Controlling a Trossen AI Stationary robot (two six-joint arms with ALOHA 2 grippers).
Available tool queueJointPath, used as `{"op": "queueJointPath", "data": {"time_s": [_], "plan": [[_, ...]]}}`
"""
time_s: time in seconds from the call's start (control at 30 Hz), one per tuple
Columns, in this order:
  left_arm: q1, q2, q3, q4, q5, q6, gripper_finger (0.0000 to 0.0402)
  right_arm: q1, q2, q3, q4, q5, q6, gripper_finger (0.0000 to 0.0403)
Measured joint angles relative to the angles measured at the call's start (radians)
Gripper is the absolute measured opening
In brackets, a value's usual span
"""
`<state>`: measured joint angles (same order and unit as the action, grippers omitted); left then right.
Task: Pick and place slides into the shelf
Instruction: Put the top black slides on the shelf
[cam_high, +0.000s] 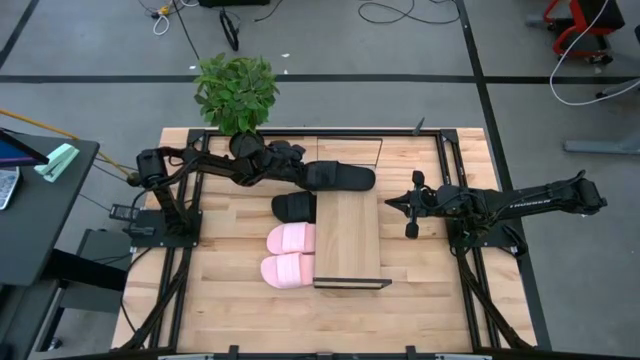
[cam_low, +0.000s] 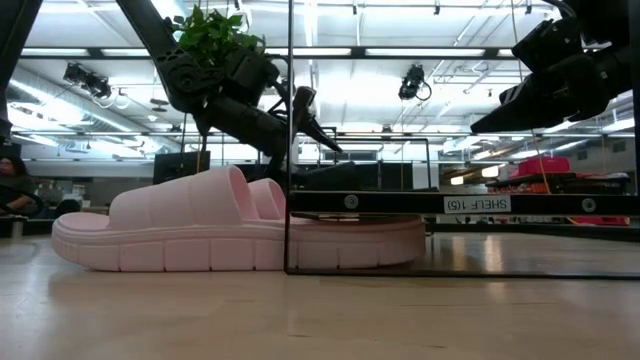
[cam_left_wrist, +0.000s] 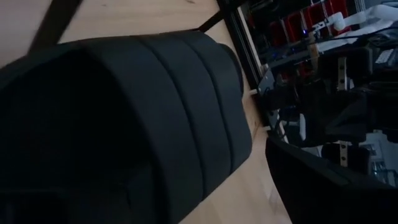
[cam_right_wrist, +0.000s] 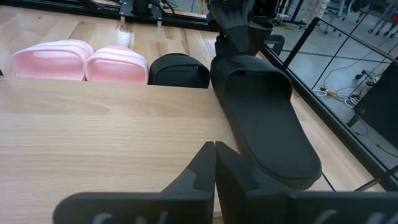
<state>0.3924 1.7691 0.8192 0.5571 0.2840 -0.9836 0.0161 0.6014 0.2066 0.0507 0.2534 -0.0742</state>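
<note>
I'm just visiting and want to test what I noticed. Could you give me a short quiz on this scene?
1. How many slides are visible?
2. True or false: the left claw holds a black slide.
3. The right claw is: A) gripping a pink slide, B) empty beside the shelf, C) touching the plant.

Key: 1) four, two black and two pink; 2) true; 3) B.

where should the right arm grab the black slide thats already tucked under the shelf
Probably by the broad strap of the tucked black slide, coming from above on the open side left of the shelf. Only that strap end sticks out; the board covers the rest.
</note>
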Motion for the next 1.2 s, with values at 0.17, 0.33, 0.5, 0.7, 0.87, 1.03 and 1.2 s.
{"op": "queueJointPath", "data": {"time_s": [0.17,0.33,0.5,0.7,0.87,1.03,1.2], "plan": [[-0.02,0.0,0.0,0.014,0.004,0.0,0.0275,0.0,0.0,0.0,0.001,0.0,0.0,0.0014],[-0.024,0.0,0.0,0.015,0.003,-0.001,0.0273,0.0,0.0,0.0,0.001,0.0,0.002,0.0014],[-0.012,0.0,0.0,0.016,0.001,0.0,0.0275,0.0,0.0,0.0,0.001,0.0,0.009,0.0014],[-0.001,-0.004,0.0,0.015,0.002,-0.001,0.0276,0.0,0.0,0.0,-0.001,0.0,0.019,0.0014],[-0.001,-0.004,0.0,0.015,-0.002,-0.002,0.0276,0.0,0.0,0.0,-0.002,0.0,0.019,0.0014],[-0.001,-0.004,0.0,0.014,-0.026,-0.027,0.0268,0.0,0.0,0.0,-0.002,-0.001,0.019,0.0014],[-0.003,-0.004,0.0,0.012,-0.022,-0.026,0.0264,0.0,0.0,0.0,-0.002,0.0,0.019,0.0013]]}}
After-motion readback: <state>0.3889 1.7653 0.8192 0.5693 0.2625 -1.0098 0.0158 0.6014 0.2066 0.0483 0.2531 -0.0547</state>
